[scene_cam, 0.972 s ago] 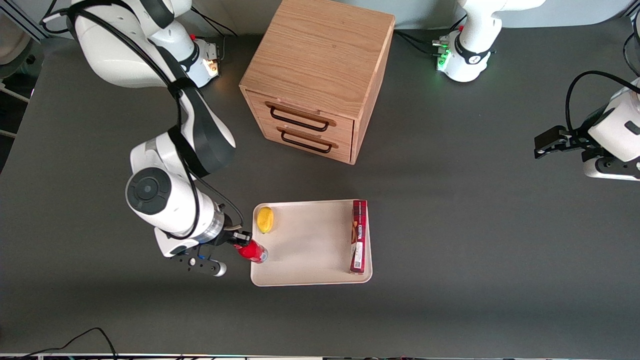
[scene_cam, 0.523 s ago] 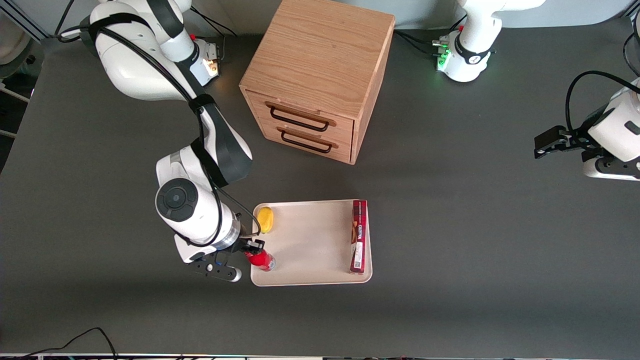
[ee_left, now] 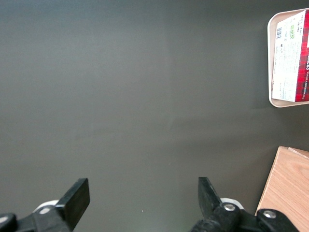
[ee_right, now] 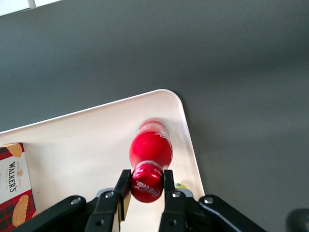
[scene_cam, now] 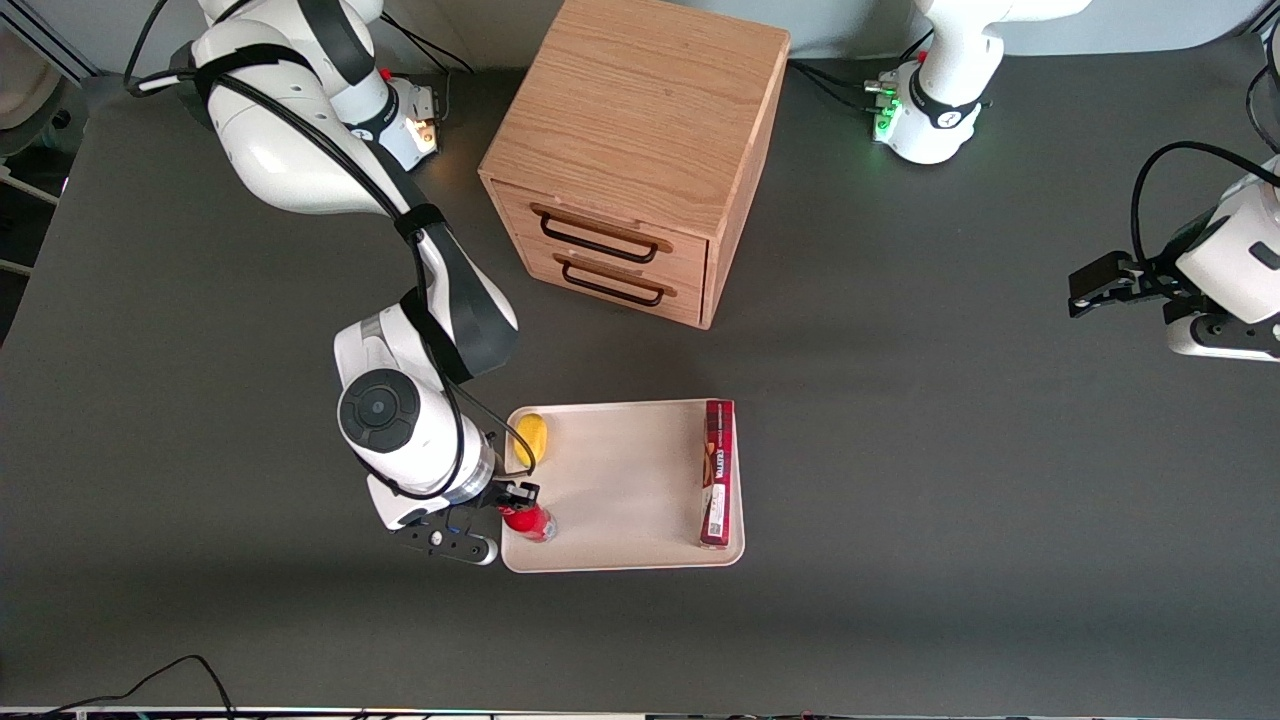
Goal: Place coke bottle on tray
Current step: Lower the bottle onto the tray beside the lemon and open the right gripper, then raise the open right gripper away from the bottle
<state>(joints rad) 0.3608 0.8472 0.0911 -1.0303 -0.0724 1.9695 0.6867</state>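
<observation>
Gripper [scene_cam: 519,497] closed on the cap of the coke bottle [scene_cam: 531,522], fingers [ee_right: 123,189] pressed against either side of the red cap, bottle hanging roughly upright with its pale base toward the tray [scene_cam: 620,500]. Bottle over the tray's corner nearest the working arm and nearest the front camera, just inside the rim; impossible to tell whether its base touches the tray surface. Yellow lemon [scene_cam: 531,437] resting on the same end of the tray, farther from the front camera than the bottle, close to the rim. Long red box [scene_cam: 718,472] lying along the tray's edge toward the parked arm's end, well apart from the bottle; seen from the wrist as a red tartan biscuit carton [ee_right: 15,191] with pale biscuits printed on it. Wooden drawer cabinet [scene_cam: 635,150] standing on the dark table [scene_cam: 950,450], farther from the front camera than the tray, two black-handled drawers shut.
</observation>
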